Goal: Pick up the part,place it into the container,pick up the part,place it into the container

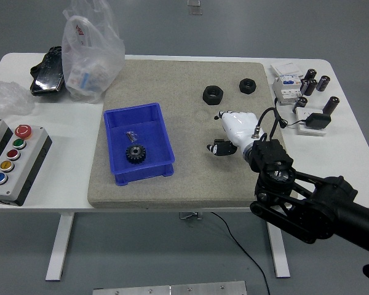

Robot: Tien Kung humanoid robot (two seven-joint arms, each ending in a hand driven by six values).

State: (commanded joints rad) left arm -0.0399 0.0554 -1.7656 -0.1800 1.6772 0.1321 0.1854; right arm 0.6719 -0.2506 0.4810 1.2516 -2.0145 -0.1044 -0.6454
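On the mat, your right robot hand (229,132) has its fingers spread, gripping nothing; the small black part (218,149) lies at its 7 o'clock, just beside the fingertips, with the blue container (120,117) well off at 9 o'clock

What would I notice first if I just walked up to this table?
Probably the bright blue bin on the left of the grey mat, with a black gear inside. Then the robot's white right hand over the mat, just below two black nuts.
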